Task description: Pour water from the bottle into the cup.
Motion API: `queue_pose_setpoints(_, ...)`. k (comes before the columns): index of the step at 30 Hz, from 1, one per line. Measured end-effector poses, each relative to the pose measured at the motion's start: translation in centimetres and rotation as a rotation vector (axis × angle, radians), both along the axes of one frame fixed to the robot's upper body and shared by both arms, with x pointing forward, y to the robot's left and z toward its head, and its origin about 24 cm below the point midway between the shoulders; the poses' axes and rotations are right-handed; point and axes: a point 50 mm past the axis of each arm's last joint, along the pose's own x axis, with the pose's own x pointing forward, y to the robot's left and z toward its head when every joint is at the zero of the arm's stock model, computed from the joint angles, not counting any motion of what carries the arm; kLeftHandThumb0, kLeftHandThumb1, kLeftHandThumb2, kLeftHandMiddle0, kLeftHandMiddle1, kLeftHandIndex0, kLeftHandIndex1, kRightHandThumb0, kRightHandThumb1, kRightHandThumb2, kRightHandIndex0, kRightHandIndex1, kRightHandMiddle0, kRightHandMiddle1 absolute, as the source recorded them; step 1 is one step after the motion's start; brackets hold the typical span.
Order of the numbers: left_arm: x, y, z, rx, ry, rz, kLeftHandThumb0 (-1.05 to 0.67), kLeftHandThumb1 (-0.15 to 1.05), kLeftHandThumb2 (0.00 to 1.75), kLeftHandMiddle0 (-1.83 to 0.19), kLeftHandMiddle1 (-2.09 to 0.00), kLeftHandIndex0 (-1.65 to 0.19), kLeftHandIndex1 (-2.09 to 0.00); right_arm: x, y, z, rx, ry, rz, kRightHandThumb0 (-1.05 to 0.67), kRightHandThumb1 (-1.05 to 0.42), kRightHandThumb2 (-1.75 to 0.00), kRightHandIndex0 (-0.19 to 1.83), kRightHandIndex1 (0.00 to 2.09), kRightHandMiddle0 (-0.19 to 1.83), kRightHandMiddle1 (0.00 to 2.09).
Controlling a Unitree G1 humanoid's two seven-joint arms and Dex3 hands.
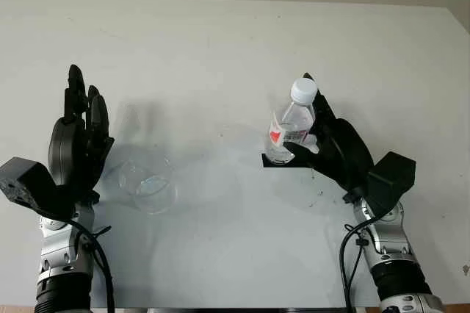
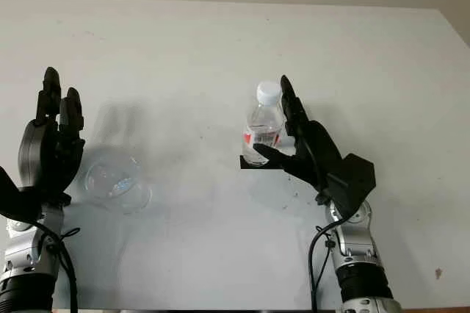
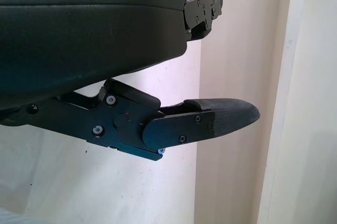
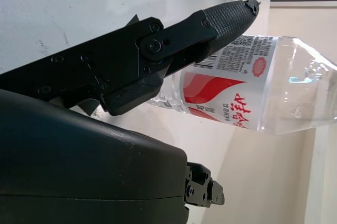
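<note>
A clear water bottle [image 1: 292, 128] with a white cap [image 1: 303, 90] and a red-and-white label stands upright right of centre on the white table. My right hand [image 1: 312, 126] is open against it, long fingers straight up along its right side and thumb [image 4: 221, 21] crossing in front of its lower part without closing. The label faces the right wrist view, on the bottle [image 4: 253, 98]. A clear empty cup [image 1: 148, 181] stands on the left. My left hand [image 1: 77, 133] is open and upright just left of the cup, apart from it.
The white table [image 1: 220, 48] reaches back to a pale wall, and its right edge runs along the far right. A bare stretch of table separates cup and bottle. A finger [image 3: 221, 119] of my left hand points toward the wall.
</note>
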Motion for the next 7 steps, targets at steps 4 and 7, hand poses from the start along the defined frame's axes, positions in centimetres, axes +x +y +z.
queue_pose_setpoints(4, 0.00, 0.00, 0.00, 0.000, 0.000, 0.001, -0.73, 1.05, 0.54, 0.19, 0.00, 0.19, 0.00, -0.04, -0.07, 0.10, 0.005, -0.010, 0.002, -0.95, -0.96, -0.05, -0.19, 0.00, -0.19, 0.00)
queue_pose_setpoints(7, 0.00, 0.00, 0.00, 0.000, 0.000, 0.000, -0.73, 1.05, 0.55, 0.19, 0.00, 0.19, 0.00, -0.15, -0.08, 0.20, 0.010, -0.016, 0.008, -0.93, -0.95, -0.05, -0.19, 0.00, -0.19, 0.00)
